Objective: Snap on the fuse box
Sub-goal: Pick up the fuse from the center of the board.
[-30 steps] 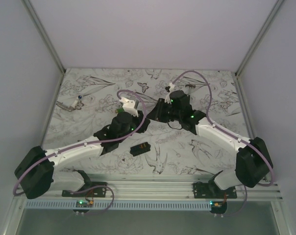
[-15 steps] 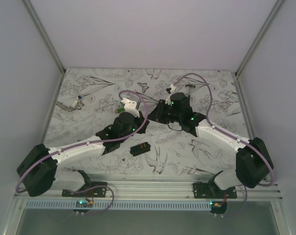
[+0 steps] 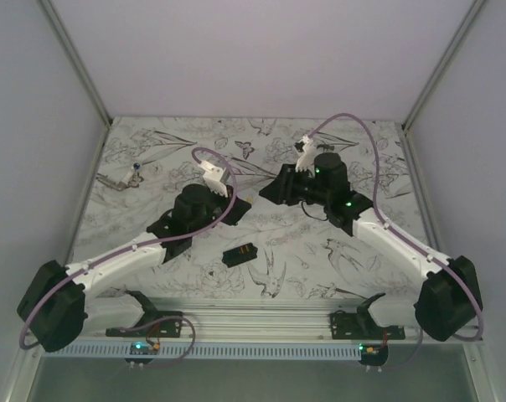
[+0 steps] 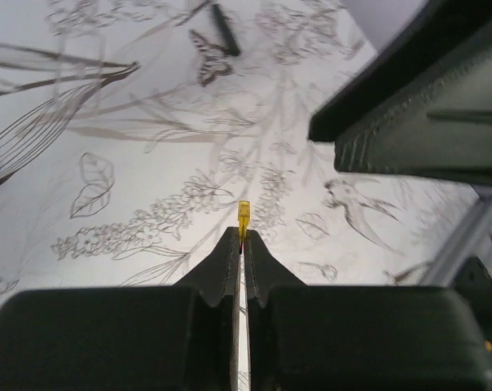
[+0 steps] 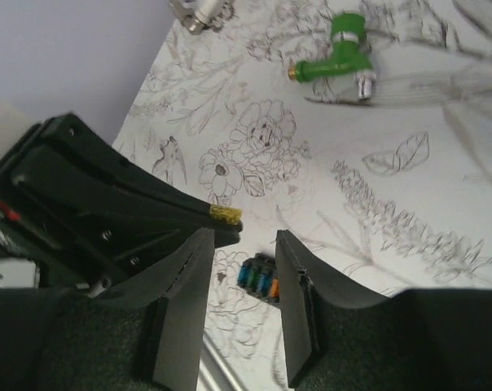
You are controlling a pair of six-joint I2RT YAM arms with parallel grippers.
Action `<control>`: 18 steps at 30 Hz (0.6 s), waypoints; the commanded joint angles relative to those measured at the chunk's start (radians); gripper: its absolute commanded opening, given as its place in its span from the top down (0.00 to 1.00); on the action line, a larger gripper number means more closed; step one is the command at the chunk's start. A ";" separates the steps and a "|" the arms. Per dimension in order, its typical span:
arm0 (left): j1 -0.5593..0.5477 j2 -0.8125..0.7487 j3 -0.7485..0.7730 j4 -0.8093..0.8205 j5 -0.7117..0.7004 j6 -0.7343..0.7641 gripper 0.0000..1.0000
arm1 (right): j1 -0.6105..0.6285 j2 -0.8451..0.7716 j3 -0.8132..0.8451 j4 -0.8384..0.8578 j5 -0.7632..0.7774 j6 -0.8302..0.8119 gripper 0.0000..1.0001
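Tightly, the left tool (image 4: 240,238) pinches a thin yellow plastic sliver (image 4: 243,213).

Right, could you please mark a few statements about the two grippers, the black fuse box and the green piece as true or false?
1. The left gripper is shut on a tiny yellow piece that sticks out past its tips. True.
2. The right gripper holds the small black oblong plastic fuse box. False: its jaws stand open with nothing between them.
3. The fuse box lies on the flower-patterned table, touched by neither gripper. True.
4. The small green plastic piece sits inside the fuse box. False: it lies on the table, apart from the box.
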 commanded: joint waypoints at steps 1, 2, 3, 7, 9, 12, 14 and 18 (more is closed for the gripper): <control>0.045 -0.065 -0.006 0.016 0.327 0.097 1.00 | -0.038 -0.060 0.026 0.026 -0.218 -0.279 0.57; 0.052 -0.077 0.000 0.005 0.381 0.110 1.00 | -0.038 -0.067 0.034 0.013 -0.257 -0.326 0.57; 0.057 -0.088 0.009 -0.013 0.423 0.124 1.00 | -0.040 -0.075 0.043 -0.003 -0.300 -0.372 0.57; 0.060 -0.125 0.049 -0.077 0.562 0.165 1.00 | -0.038 -0.114 0.058 -0.059 -0.450 -0.516 0.57; 0.061 -0.135 0.066 -0.095 0.610 0.172 1.00 | -0.038 -0.135 0.056 -0.086 -0.491 -0.570 0.57; 0.061 -0.145 0.088 -0.110 0.655 0.171 1.00 | -0.038 -0.157 0.057 -0.120 -0.545 -0.632 0.57; 0.060 -0.147 0.094 -0.114 0.661 0.169 1.00 | -0.038 -0.166 0.055 -0.128 -0.591 -0.651 0.57; 0.059 -0.143 0.106 -0.116 0.691 0.162 1.00 | -0.037 -0.159 0.060 -0.140 -0.644 -0.671 0.58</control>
